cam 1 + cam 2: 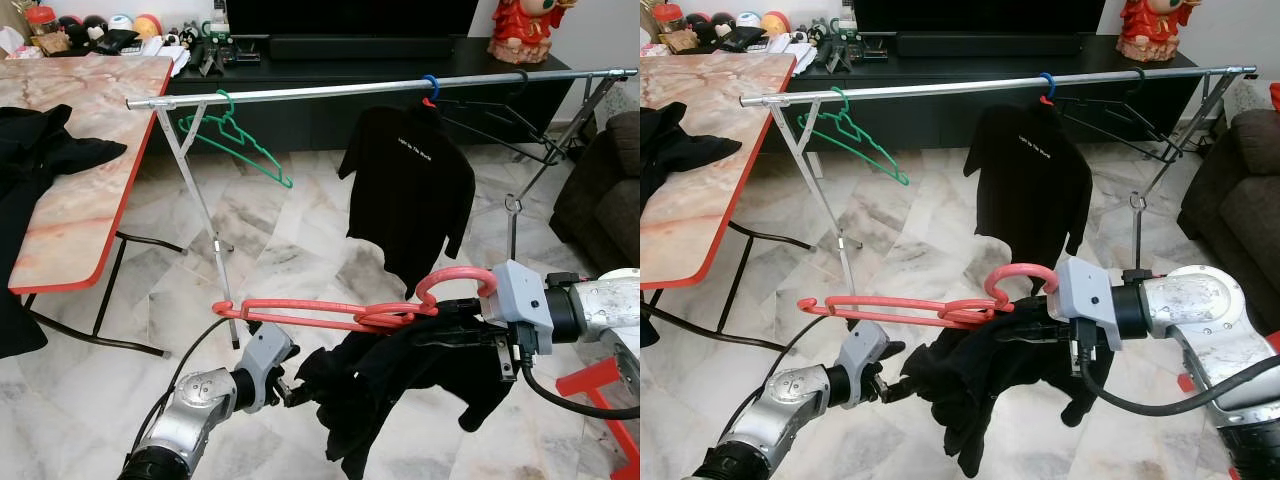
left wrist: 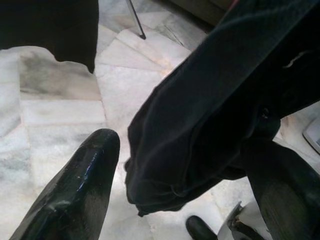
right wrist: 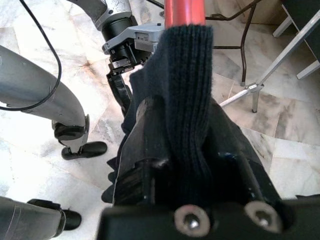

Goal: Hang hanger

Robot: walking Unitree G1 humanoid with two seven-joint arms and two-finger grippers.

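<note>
Marble floor (image 1: pixel 300 260), clothes rail (image 1: pixel 380 88), possibly TV bench (image 1: pixel 350 95) behind

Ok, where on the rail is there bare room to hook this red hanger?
The widest bare stretch of the rail lies between the green hanger and the hung black shirt. It is crowded to the robot's right, where the shirt's hook and dark empty hangers bunch. The right gripper holds the red hanger below the hung black shirt.
</note>
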